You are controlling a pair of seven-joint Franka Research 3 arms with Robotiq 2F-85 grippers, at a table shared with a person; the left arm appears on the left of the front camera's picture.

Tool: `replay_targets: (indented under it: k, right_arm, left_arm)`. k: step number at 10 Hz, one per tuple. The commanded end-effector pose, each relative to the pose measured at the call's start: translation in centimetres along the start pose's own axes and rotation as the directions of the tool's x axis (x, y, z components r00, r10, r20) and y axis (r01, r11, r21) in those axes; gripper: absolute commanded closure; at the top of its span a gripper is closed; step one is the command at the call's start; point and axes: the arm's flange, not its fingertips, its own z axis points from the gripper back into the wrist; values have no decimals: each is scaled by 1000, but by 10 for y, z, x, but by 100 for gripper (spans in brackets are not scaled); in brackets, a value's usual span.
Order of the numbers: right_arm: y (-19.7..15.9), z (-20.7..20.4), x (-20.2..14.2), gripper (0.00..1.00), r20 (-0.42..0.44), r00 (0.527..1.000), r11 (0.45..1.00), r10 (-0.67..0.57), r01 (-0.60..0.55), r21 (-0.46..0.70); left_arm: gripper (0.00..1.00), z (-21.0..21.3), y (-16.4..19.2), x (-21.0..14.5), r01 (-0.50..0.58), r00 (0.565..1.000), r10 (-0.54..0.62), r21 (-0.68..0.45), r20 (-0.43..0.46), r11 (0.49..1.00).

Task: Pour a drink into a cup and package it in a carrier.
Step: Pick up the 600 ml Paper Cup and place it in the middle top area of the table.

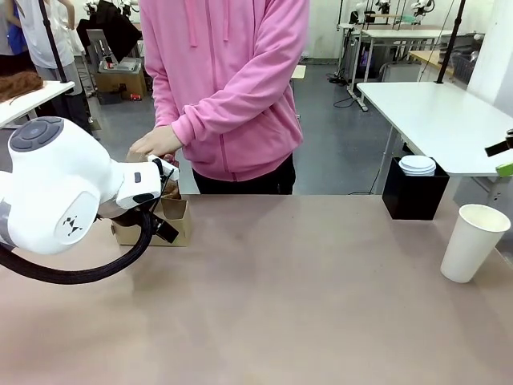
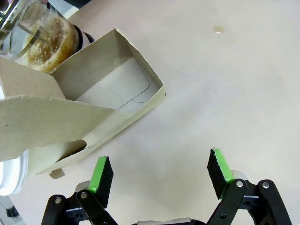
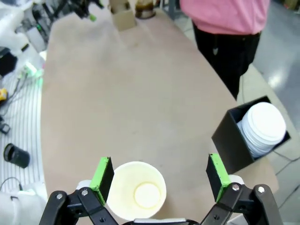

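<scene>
Two hands stand with jaws spread wide, holding nothing. The right hand (image 3: pixel 159 160) hovers over the cup (image 3: pixel 138 190), which stands empty near the right end of the table (image 1: pixel 280 305), well apart from the carrier (image 2: pixel 89 65). The left hand (image 2: pixel 159 159) hangs just beside the carrier, with the drink (image 2: pixel 47 42) in a glass jug (image 2: pixel 26 16) right behind it. Too hard a squeeze may crush the thin paper cup, and an off-centre one may tip it over the edge. Reaching past the carrier for the jug risks shoving the light cardboard or meeting the person's hand (image 1: pixel 156 143).
</scene>
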Motion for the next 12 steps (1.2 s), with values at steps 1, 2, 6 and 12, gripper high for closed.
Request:
replay_targets:
  k: [1, 2, 6, 12]
  right_arm:
    - [-12, 22, -40, 0, 157, 988, 1000, 7, -5, -14]
    - [-14, 35, -71, 0, 276, 961, 999, 30, -18, -44]
    - [-14, 28, -170, 0, 541, 840, 997, 35, -63, 33]
    - [-2, -27, -239, 0, 615, 783, 996, 87, -58, -67]
  left_arm:
    - [0, 0, 0, 0, 0, 1000, 0, -1, 0, 1000]
    - [0, 0, 0, 0, 0, 1000, 0, -1, 0, 1000]
    - [0, 0, 0, 0, 0, 1000, 0, -1, 0, 1000]
    - [0, 0, 0, 0, 0, 1000, 0, -1, 0, 1000]
